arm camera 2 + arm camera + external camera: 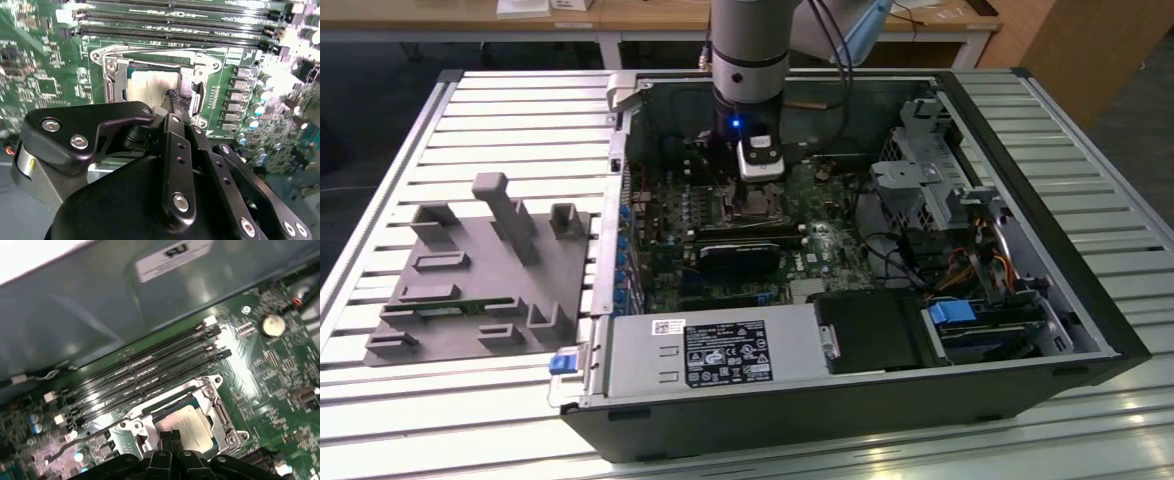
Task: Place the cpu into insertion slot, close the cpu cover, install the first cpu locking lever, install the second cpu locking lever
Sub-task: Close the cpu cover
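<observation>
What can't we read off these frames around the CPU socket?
1. cpu: its near side is covered by the gripper in both wrist views.
2. cpu cover: in the second wrist view the gripper's body hides one side, so whether it is latched cannot be told.
3. insertion slot: in the exterior view it is too small, with the gripper standing over it, to judge seating.

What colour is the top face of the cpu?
The cpu is pale silver-grey; this shows best in the first wrist view.
</observation>
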Motion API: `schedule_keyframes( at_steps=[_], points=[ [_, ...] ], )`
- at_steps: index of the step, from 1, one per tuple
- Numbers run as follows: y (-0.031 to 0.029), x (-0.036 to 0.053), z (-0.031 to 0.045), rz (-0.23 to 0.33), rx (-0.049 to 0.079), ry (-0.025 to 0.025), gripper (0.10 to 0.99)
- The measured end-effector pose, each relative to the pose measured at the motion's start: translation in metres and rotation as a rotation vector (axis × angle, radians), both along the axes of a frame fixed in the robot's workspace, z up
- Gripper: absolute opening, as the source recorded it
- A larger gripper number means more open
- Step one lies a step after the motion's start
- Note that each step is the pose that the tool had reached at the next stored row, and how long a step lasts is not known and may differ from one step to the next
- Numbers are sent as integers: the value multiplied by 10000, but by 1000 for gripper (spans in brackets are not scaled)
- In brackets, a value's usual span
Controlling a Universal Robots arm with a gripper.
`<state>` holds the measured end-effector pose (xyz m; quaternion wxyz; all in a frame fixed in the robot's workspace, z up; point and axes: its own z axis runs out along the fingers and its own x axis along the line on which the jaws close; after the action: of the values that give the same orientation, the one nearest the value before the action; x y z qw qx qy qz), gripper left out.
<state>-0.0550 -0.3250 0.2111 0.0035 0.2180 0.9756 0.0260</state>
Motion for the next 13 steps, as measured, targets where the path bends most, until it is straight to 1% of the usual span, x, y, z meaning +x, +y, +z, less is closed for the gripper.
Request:
schedule_keyframes(
  at_steps=[13],
  points=[
    [0, 0, -10, 2360, 0, 0, 106]
  ],
)
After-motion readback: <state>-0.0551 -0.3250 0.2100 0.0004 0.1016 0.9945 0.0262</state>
